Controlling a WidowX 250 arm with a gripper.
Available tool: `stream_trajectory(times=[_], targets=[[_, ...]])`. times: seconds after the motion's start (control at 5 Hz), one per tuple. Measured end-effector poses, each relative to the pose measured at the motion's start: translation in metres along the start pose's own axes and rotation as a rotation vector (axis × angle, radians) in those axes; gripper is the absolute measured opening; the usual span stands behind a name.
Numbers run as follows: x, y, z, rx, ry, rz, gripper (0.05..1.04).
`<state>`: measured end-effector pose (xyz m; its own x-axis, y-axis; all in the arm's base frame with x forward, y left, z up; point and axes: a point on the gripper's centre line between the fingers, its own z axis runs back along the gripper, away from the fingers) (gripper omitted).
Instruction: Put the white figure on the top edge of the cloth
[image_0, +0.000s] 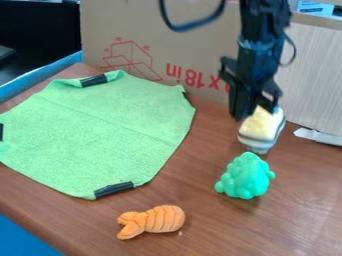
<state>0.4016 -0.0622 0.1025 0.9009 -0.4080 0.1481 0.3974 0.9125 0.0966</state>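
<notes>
Figure (261, 131) partly hidden by gripper (254, 112), cloth (107, 130) cropped left

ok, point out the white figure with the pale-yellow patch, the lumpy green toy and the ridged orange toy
White figure (262, 126): camera view, on its pale-yellow patch.
Lumpy green toy (245, 177): camera view, middle of its body.
Ridged orange toy (160, 219): camera view, on its ridged body.

Looks down at a slant from six o'clock over the brown wooden tabletop (220, 230), facing twelve o'clock toward the tan cardboard box (133, 25); set fairly near, framing the light-green fabric cloth (100, 125) towards nine o'clock.
</notes>
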Motion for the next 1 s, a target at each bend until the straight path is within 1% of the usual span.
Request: stream_trajectory(times=[0.2,0.4,0.6,0.8,1.0], targets=[[-0.015,0.022,0.019,-0.006,-0.063,0.028,0.065],[-0.025,0.042,0.022,-0.056,-0.094,0.025,0.197],[-0.025,0.036,0.024,-0.131,-0.108,0.018,0.438],[-0.013,0.027,0.017,-0.194,-0.162,0.081,0.742],[0.003,0.020,0.004,-0.210,-0.148,0.128,0.984]])
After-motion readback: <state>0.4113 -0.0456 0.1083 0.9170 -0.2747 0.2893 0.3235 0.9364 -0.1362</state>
